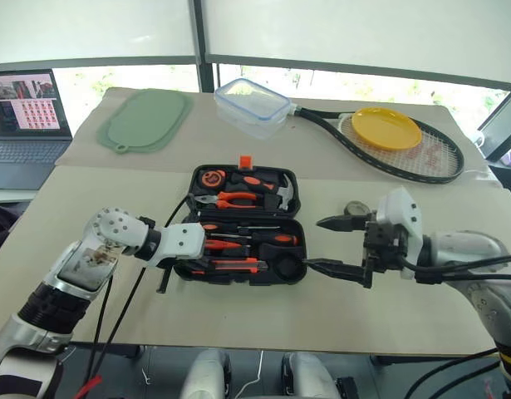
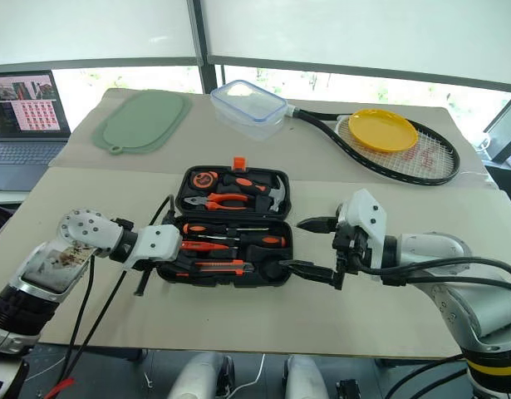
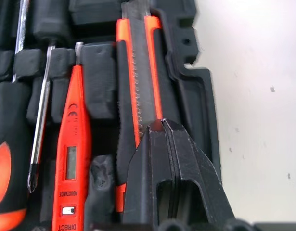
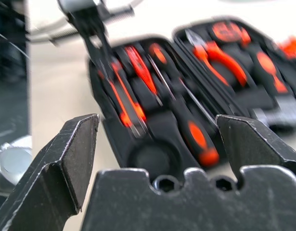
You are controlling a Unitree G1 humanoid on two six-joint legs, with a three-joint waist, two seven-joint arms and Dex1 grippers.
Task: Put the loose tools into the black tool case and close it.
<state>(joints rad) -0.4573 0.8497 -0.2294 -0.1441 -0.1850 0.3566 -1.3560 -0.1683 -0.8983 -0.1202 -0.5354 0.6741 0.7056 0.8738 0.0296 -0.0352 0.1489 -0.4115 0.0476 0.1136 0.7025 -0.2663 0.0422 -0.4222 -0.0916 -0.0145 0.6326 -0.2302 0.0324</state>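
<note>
With tools seated in the case (image 1: 238, 223), the closed left gripper (image 3: 163, 126) should press the knife (image 3: 138, 82) flat while the spread right gripper (image 1: 338, 246) waits.

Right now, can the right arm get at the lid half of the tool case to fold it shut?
Probably yes. The right gripper is open beside the case, with bare table between them, and nothing lies on the lid half.

Office or lab: laptop (image 1: 22, 116), window blinds (image 1: 97, 29), worktable (image 1: 238, 328).
</note>
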